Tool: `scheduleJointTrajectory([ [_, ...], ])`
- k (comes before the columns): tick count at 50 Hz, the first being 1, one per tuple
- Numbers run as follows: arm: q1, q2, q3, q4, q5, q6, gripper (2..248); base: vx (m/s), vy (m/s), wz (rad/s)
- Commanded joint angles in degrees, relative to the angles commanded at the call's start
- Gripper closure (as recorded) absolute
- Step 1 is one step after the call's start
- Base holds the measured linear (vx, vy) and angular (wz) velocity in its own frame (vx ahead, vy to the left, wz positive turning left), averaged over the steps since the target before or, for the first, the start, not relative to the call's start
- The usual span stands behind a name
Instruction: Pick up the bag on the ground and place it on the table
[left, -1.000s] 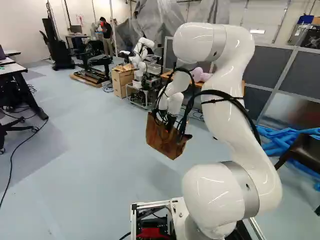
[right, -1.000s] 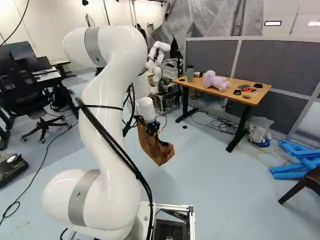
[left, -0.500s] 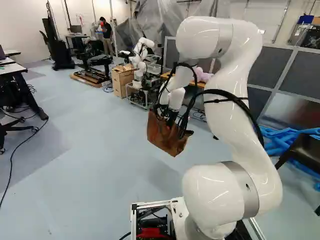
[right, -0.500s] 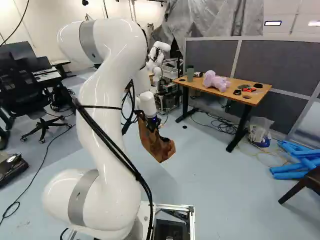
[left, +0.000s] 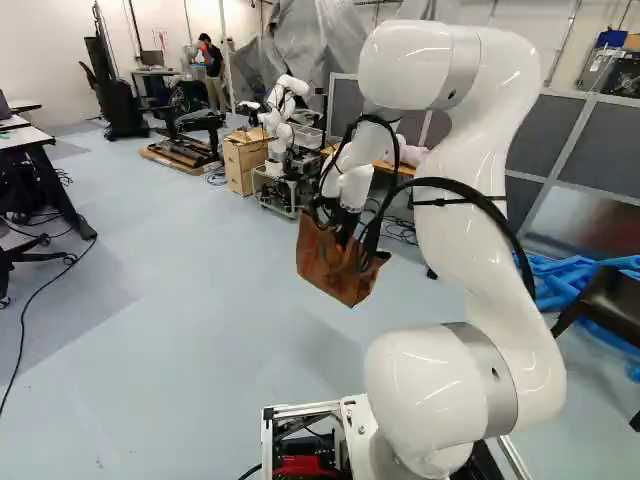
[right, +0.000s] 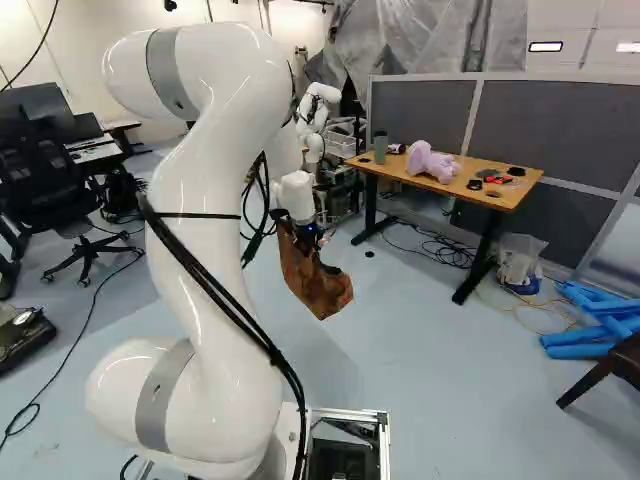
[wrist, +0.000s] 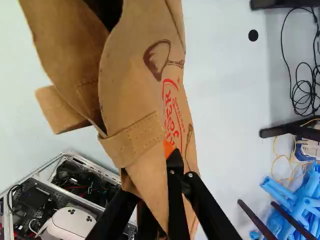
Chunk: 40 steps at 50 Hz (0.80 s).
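My gripper (right: 305, 229) hangs in the air over the floor, left of the table in the right base view. The brown bag (right: 315, 285) dangles from it, tilted, clear of the floor; in the left base view the bag (left: 338, 268) hangs below the wrist. In the wrist view my gripper (wrist: 174, 167) is shut on the bag (wrist: 137, 75), pinching its upper part near a strap; the pads are mostly hidden by the cloth. The wooden table (right: 460, 183) stands farther ahead, higher than the bag's lower end.
On the table lie a pink plush toy (right: 432, 163), a green bottle (right: 380, 147) and several small items. Cables (right: 445, 250) and a plastic bag (right: 520, 258) lie near its legs. Blue tubes (right: 590, 330) and a dark chair (right: 605, 375) stand right. Another robot (left: 280, 120) is behind.
My arm has risen and its upper joint has drawn back, raising the gripper slightly with the bag still in it. The base has not moved.
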Motion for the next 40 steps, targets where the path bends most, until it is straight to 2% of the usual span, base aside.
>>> scheduleJointTrajectory([
  [40, -1.0, 6.0, -0.1, 0.0, -8.0, 0.0, 228, 0.0, 0.0, 0.0],
])
